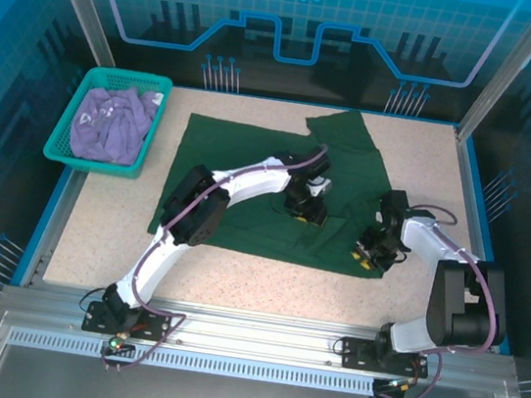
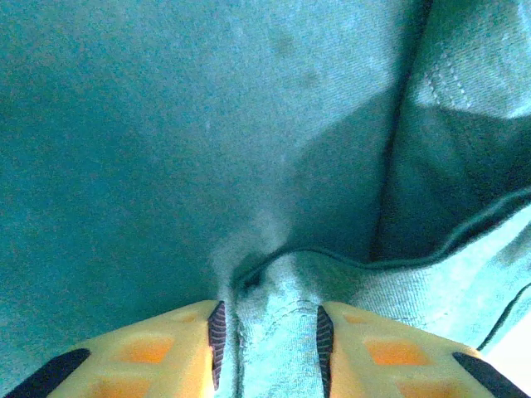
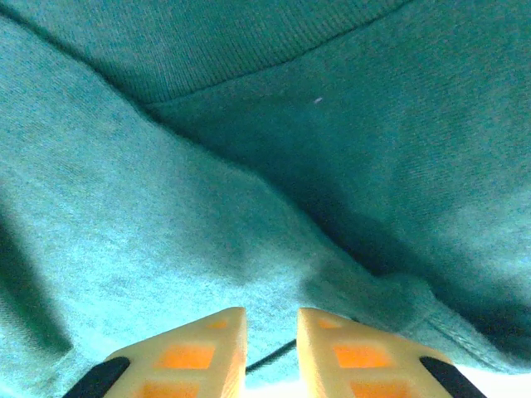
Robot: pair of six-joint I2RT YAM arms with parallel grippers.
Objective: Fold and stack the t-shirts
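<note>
My left gripper (image 2: 270, 322) has its jaws closing on a fold of the dark green t-shirt (image 1: 242, 156); the right gripper (image 3: 271, 322) has narrow jaws at the hem, and I cannot tell if they hold; a slip there would skew the fold.

text: none legible | lavender t-shirt (image 1: 107, 127) print: too small to read

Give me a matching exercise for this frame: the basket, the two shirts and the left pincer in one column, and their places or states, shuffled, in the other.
Column one
1. basket
2. green shirt
3. purple shirt
4. left pincer

Column two
a. closing on a green fold
b. bunched in the basket
c. teal, at the far-left corner of the table
d. spread on the table

Pairs: 1-c, 2-d, 3-b, 4-a
</note>
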